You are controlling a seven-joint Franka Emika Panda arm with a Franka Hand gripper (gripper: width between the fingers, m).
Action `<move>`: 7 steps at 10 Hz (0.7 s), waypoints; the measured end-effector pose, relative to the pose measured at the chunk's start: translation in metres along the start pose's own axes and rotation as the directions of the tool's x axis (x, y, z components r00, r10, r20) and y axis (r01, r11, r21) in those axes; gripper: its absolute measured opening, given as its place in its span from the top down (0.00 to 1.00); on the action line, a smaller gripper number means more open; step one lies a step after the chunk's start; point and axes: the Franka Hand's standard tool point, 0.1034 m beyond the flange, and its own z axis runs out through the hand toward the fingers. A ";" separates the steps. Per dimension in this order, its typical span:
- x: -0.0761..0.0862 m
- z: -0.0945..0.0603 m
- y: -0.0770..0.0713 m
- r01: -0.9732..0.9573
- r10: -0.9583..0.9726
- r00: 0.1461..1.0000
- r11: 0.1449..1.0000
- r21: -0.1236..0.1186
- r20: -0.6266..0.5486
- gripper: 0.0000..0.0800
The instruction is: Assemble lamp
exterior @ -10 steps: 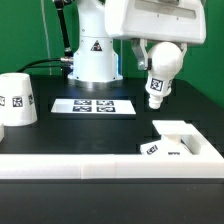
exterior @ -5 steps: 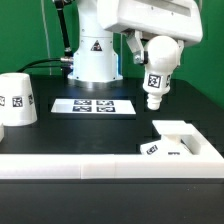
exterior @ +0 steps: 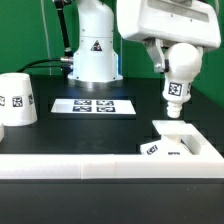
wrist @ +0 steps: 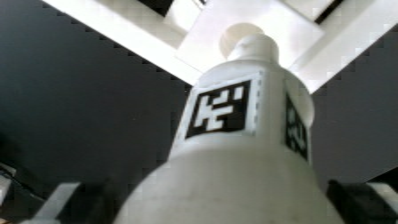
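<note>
My gripper is shut on the round white bulb and holds it in the air, tilted, with its short tagged neck pointing down. The neck tip hangs a little above the flat square base, which lies at the exterior view's right near the front. The tapered shade stands on the table at the exterior view's far left. In the wrist view the bulb fills the picture between my dark fingers, my gripper closed around it. White parts of the base show beyond the neck.
The marker board lies flat in the middle, in front of the arm's white pedestal. A low white wall runs across the table, just in front of the base.
My gripper has carried the bulb toward the exterior view's right, staying above the base. The shade and base have not moved.
</note>
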 end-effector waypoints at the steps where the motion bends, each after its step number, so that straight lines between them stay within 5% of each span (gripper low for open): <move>1: 0.000 0.004 0.002 0.011 -0.011 1.000 1.000 -0.001 0.000 0.28; 7: -0.011 0.013 0.000 0.014 -0.014 1.000 1.000 0.005 0.016 0.28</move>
